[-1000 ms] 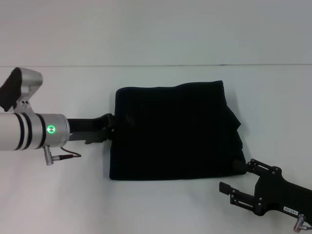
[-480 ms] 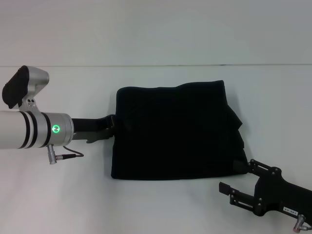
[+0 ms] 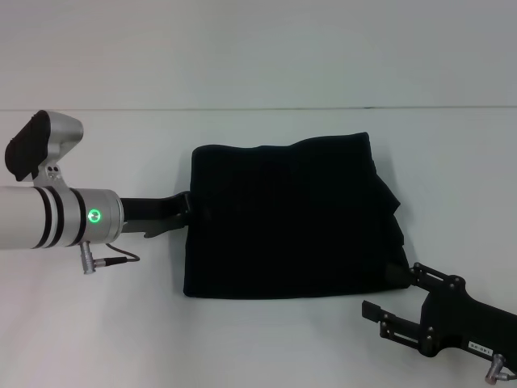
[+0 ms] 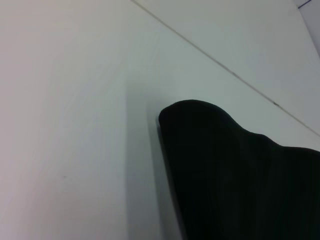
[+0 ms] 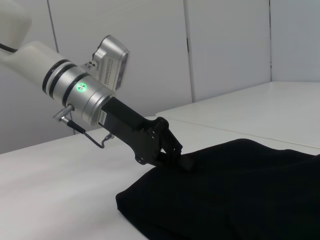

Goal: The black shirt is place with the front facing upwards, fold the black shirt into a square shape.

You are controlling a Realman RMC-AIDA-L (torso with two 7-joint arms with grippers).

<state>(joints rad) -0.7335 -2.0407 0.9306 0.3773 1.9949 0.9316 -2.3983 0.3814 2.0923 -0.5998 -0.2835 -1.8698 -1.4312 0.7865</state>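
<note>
Centre of head view: black shirt (image 3: pixel 287 218) lies on white worktop (image 3: pixel 258 339), already folded to rough square. Left end effector (image 3: pixel 187 212) at shirt's left edge, gripper closing; arm barely shifted over last second, fold edge unmoved. Right end effector (image 3: pixel 393 301) open, lower right, beside shirt corner. Task judged near done.

A plain white table (image 3: pixel 266 339) carries everything here, with a thin seam line running across its far part. Lying directly on it is the black shirt (image 3: pixel 291 218), folded into a rough rectangle, flat, with layered edges on its right side.
</note>
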